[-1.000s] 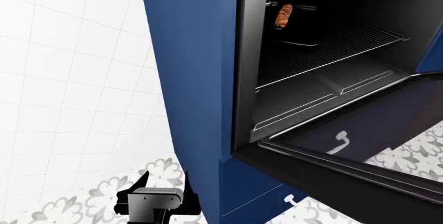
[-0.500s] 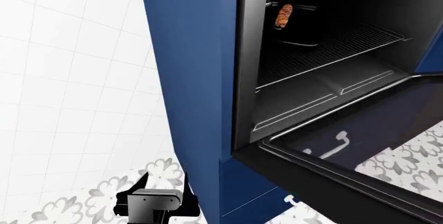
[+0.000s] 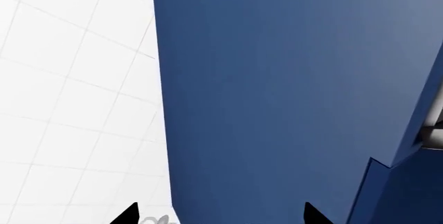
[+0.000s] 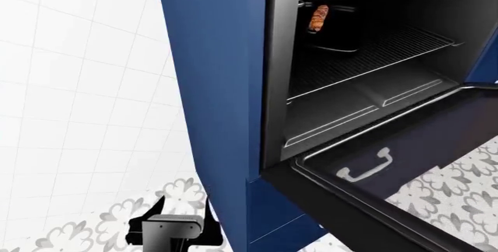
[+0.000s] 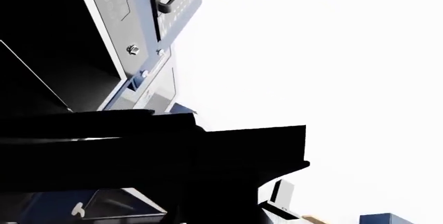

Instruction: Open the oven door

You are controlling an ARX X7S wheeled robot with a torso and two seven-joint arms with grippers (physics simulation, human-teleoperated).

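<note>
Head view gives us the oven door (image 4: pixel 389 170) swung down and open beneath the racks, a white handle showing through its glass, while our left end effector (image 4: pixel 183 211) hangs low beside the navy cabinet (image 4: pixel 218 88). Left wrist view shows its fingertips (image 3: pixel 128 214) spread wide. Right wrist view is mostly dark silhouette; we cannot tell our right end effector's state.

oven door (image 4: pixel 389 164): glossy black panel, big dark glass window, thin silver trim along inner edge. Open, swung down on bottom hinge, sloping down and outward from oven cavity (image 4: pixel 374 59), nearly flat. Hangs just below cavity's lower lip. White curved drawer handle visible through glass. Bar handle not visible.
</note>
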